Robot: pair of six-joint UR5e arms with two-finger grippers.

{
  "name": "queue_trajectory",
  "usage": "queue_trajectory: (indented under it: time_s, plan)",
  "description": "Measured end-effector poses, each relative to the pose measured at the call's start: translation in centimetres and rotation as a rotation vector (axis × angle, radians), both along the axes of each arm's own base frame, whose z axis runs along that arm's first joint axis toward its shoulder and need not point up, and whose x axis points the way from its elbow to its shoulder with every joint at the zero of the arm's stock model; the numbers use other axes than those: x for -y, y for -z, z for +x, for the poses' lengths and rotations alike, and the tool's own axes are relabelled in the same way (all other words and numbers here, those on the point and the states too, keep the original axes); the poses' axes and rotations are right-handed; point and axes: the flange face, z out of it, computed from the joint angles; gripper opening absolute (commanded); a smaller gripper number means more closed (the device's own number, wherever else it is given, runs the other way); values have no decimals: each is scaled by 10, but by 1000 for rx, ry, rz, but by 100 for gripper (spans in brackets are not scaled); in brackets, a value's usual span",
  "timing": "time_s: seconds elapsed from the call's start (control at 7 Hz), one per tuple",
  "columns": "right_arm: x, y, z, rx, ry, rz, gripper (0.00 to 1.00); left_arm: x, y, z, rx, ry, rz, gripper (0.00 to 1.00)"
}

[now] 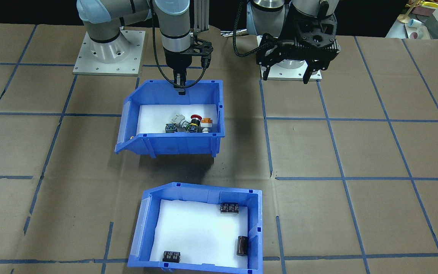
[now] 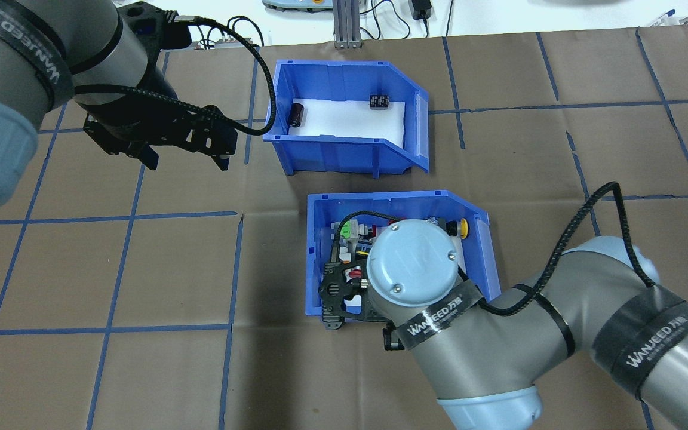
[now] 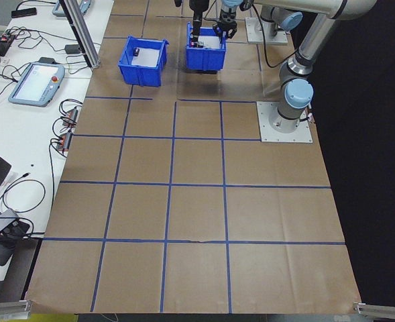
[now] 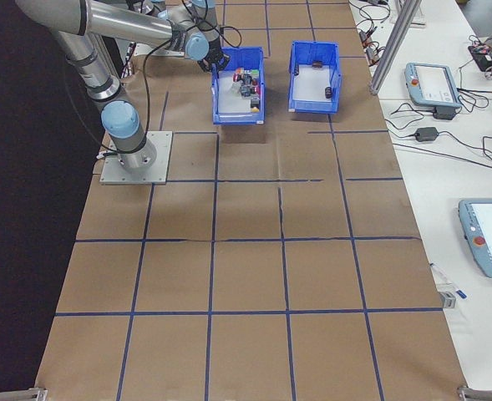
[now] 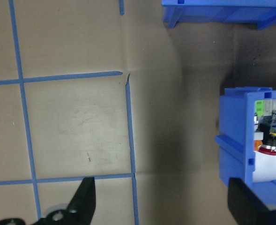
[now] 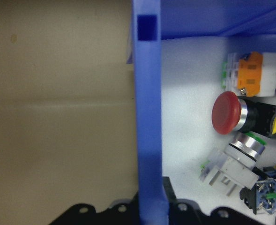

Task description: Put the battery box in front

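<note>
Overhead exterior: right tool [image 1: 180, 85] hidden under wrist, clamped on switch bin [image 1: 173, 144] wall; left tool [image 1: 289, 72] spread, empty.

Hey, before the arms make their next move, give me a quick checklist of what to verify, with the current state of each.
1. Right gripper closed over the back wall of the switch bin: ok.
2. Held bin is the one the task names: not ok; it is the switch bin, not the battery box.
3. Left gripper open and clear of both bins: ok.
4. Battery box upright on the table, its three items lying inside: ok.
5. Gap between the two bins: ok, they do not touch.
6. Switch bin resting flat on the table or lifted off it: cannot tell.
</note>
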Motion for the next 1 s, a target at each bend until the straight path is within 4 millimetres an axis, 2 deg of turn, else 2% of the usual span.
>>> queue_trajectory:
  time_s: [0.14,0.43,0.57,0.71,1.0]
  plan:
    - [2,6,15,-14,1,5,2,-4,-4,1,-1,17,-20,99]
    - [4,18,23,-49,-2,15,4,-11,-9,4,6,73,-35,99]
    - [4,20,24,-56,-6,19,39,-11,-9,7,7,76,-35,99]
    - [3,23,23,-59,-7,24,99,-11,-6,9,9,75,-25,99]
    - [3,27,18,-57,8,37,100,-15,12,12,11,71,22,99]
